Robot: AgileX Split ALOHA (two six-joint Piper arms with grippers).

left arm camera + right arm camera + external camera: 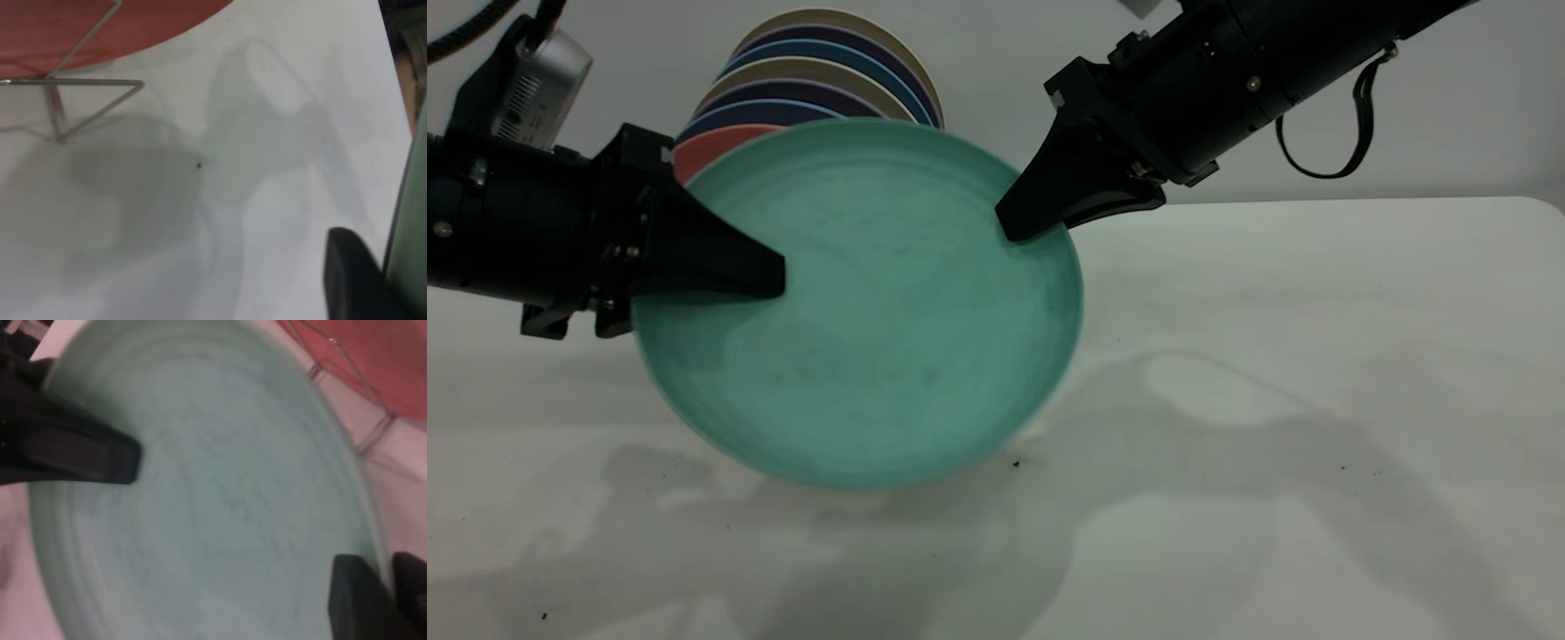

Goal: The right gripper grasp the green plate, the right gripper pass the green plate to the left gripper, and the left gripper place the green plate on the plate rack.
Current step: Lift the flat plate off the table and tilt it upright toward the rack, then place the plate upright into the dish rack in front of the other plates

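Note:
The green plate [871,311] is held up on edge above the table, its face toward the exterior camera. My left gripper [778,271] is closing on its left rim; one finger lies across the front face. My right gripper [1009,227] is shut on its upper right rim. In the right wrist view the right gripper [389,577] pinches the rim of the green plate [213,500], and the left gripper [127,460] reaches onto its front face. In the left wrist view one finger [353,280] lies beside the plate's edge [410,220]. The plate rack [73,82] stands behind the plate.
Several plates [827,71] stand in a row behind the green plate, with a salmon-pink plate [711,147] at the front. The rack's wire also shows in the right wrist view [373,433]. White table [1316,400] stretches to the right.

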